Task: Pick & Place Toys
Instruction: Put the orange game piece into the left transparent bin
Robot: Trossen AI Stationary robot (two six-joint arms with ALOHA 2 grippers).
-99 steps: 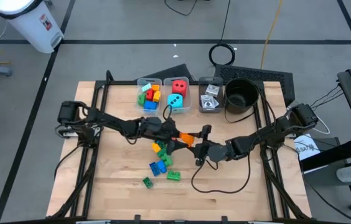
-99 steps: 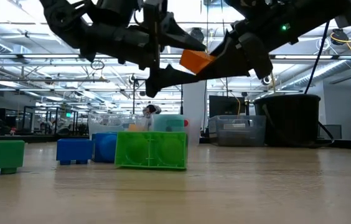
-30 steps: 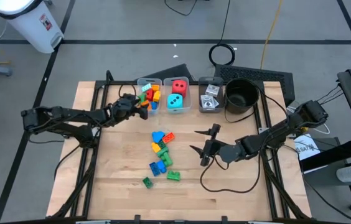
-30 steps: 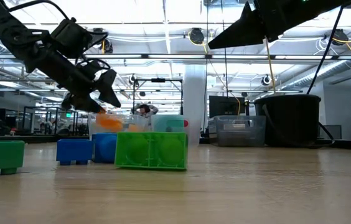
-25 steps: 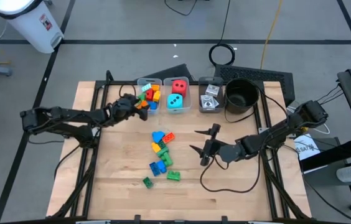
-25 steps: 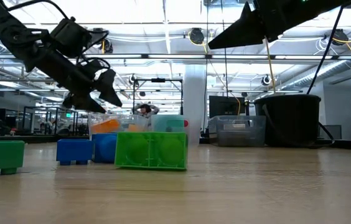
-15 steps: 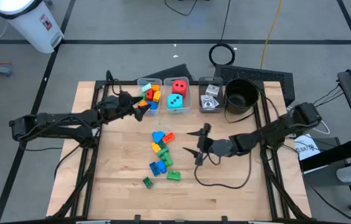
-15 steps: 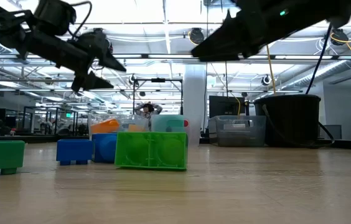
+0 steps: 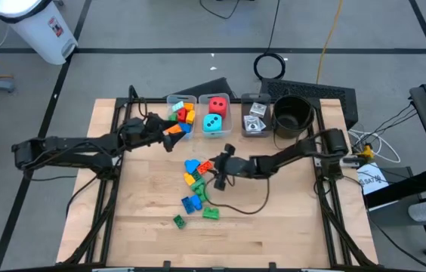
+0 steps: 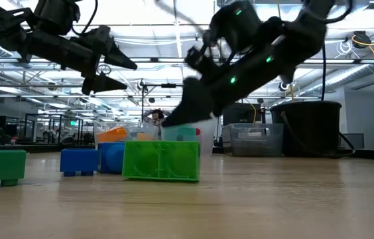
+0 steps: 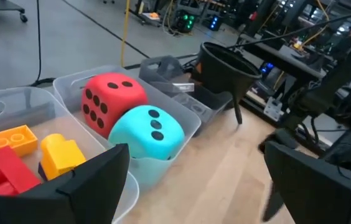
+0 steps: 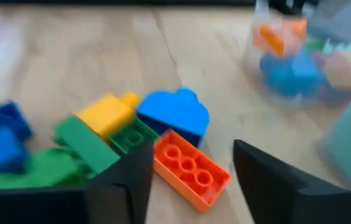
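On the wooden desk, nearest the front edge, a green brick and a smaller green brick lie apart from the rest. Just beyond them, toward 12 o'clock, sits the loose pile: a blue brick, a green one, a yellow one and a blue heart-shaped piece, with an orange brick at its 3 o'clock edge. The right pincer hangs over that edge of the pile, its fingers spread with the orange brick lying on the desk between them, not gripped. Farther back, at about 10 o'clock from the pile, the left pincer hovers spread and empty just in front of the bins. At the back edge stand 3 clear bins in a row: the left bin holds mixed bricks, the middle bin holds a red die and a teal die, and the right one holds small cards. At 3 o'clock of the bins stands a round black pot.
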